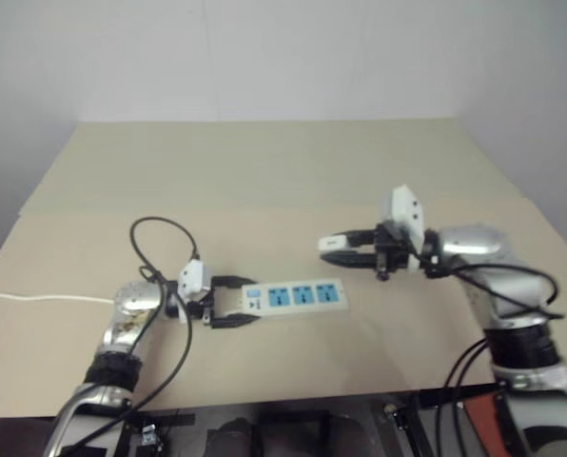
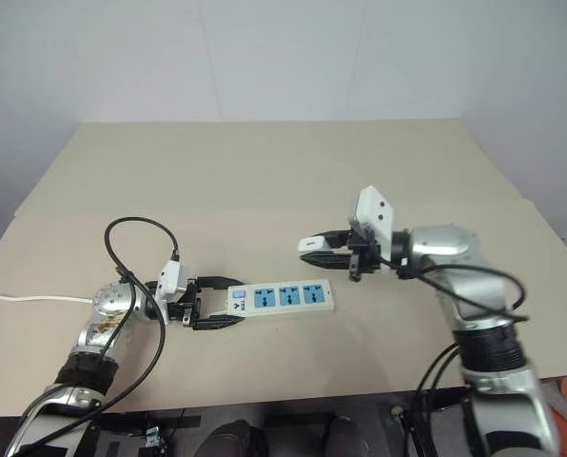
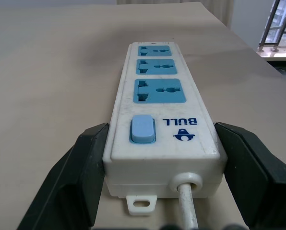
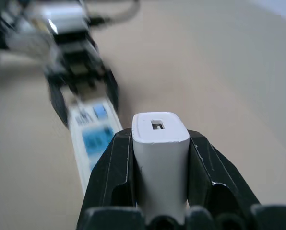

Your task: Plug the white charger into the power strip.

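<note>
The small white plastic cube charger sits pinched in our level right gripper; our left gripper clamps the flat white power strip's switch end near the tabletop's front edge.

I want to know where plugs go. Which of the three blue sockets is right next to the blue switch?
On the power strip, it is the blue socket at the corded end, directly beside the blue switch. The other two sockets lie farther along, toward the free end.

Soft, even indoor light; the right wrist view's background is blurred.
</note>
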Controlling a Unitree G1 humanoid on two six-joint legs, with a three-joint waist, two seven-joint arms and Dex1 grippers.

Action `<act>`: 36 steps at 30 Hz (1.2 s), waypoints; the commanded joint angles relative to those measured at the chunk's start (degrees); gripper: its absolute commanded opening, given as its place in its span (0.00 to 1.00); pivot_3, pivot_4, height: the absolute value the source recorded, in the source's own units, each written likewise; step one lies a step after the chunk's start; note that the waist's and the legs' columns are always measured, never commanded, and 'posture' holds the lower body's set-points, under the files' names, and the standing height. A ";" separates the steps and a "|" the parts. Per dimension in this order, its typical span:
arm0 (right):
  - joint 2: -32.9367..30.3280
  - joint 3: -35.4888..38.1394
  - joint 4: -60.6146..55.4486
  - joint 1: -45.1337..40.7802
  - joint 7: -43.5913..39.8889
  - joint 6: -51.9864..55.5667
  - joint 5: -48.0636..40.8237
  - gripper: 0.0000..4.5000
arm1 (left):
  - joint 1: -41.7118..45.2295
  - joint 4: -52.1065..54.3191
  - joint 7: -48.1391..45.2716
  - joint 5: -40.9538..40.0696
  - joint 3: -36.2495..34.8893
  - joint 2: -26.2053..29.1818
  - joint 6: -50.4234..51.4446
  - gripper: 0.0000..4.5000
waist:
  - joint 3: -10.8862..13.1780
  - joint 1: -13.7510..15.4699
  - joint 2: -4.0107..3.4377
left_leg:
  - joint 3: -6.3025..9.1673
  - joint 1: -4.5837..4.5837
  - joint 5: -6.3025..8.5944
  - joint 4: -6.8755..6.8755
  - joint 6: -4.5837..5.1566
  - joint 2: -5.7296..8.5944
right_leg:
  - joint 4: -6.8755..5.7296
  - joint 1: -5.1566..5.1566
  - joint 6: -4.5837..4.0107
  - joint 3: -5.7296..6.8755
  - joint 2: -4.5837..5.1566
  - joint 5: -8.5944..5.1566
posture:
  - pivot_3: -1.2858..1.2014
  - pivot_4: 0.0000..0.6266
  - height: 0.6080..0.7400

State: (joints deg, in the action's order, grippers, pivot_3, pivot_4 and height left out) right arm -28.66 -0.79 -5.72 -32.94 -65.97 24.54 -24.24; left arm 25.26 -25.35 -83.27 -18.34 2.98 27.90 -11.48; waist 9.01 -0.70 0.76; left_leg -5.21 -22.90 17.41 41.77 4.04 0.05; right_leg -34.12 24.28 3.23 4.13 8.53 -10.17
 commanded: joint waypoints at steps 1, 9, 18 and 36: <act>6.00 1.53 1.09 0.44 0.69 -2.72 -5.92 0.25 | -0.97 3.86 -1.08 -1.29 0.42 0.67 0.89 0.71 | 0.00 0.02 -0.01 | -0.01 -0.01 0.00 0.00 0.00 0.01 | 0.00 0.01 0.00 0.00 0.00 0.00 | 0.52 0.24 1.00; 12.94 -3.22 10.33 -1.45 -3.47 -4.12 -5.84 0.25 | -3.59 8.88 -0.64 -2.14 0.33 1.39 3.48 0.71 | 0.02 -0.05 -0.04 | 0.01 0.02 0.00 0.01 0.00 0.00 | -0.04 0.01 -0.01 0.00 -0.01 -0.01 | 0.52 0.24 1.00; 13.82 -6.08 13.91 -0.77 -7.78 -6.41 -5.27 0.25 | -5.00 9.93 0.75 -1.77 0.36 1.05 3.76 0.71 | 0.02 -0.04 -0.05 | 0.01 0.03 0.00 0.00 0.00 0.02 | -0.03 0.00 -0.01 0.00 -0.02 -0.01 | 0.52 0.24 1.00; 16.65 -9.17 22.97 -2.42 -7.72 -12.33 0.84 0.25 | -6.46 12.28 2.80 -2.23 0.58 0.92 5.04 0.71 | 0.03 -0.14 -0.06 | 0.01 0.03 -0.01 0.00 -0.03 0.03 | -0.03 0.01 -0.02 0.00 -0.03 -0.01 | 0.52 0.24 1.00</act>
State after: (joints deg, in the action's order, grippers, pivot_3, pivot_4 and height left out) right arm -12.22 -10.59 17.16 -33.83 -73.27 14.32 -23.57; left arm 18.98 -15.57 -80.72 -19.51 3.38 28.83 -6.93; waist 9.04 -0.85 0.69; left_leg -5.20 -22.87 17.40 41.76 4.01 0.08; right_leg -34.15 24.29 3.22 4.14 8.50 -10.18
